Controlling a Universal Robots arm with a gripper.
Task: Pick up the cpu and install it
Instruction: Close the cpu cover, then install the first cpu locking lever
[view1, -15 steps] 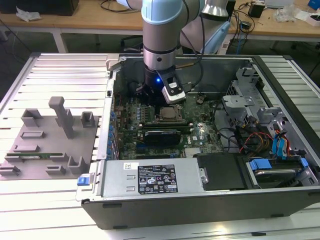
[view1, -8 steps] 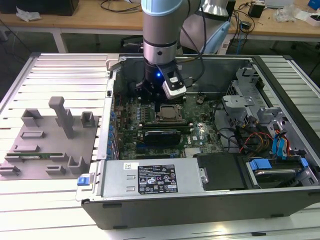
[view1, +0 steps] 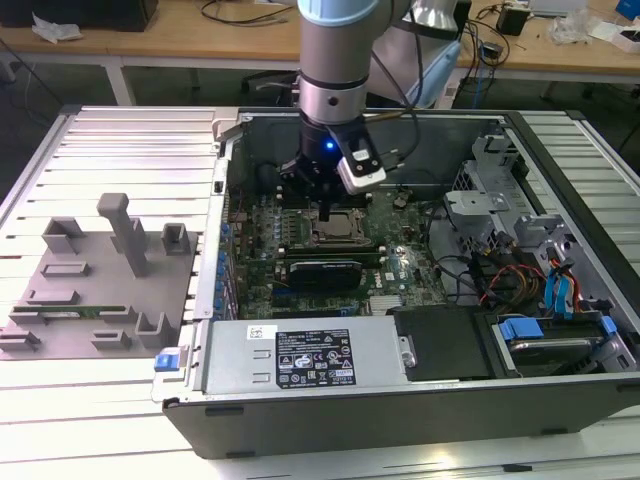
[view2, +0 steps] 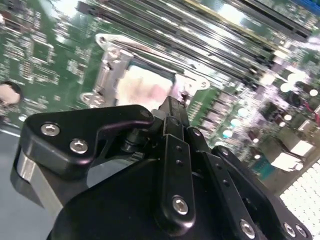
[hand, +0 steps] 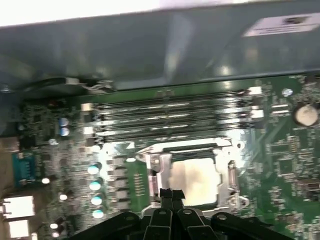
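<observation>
Flat square silver-topped cpu (hand: 196, 176) lying in silver metal socket frame (hand: 156, 165), just beneath the black fingers (hand: 167, 197).
Pressed shut, gripping nothing, tips at the chip's edge, inside open dark-grey computer case (view1: 350, 425).

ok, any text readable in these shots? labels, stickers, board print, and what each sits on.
Black label on the power supply housing: white print, too small to read.
White sticker on the same housing: too small to read.
White label on the case wall, first wrist view: blurred, unreadable.
Motherboard markings, both wrist views: blurred, unreadable.
Nothing can be quoted.
</observation>
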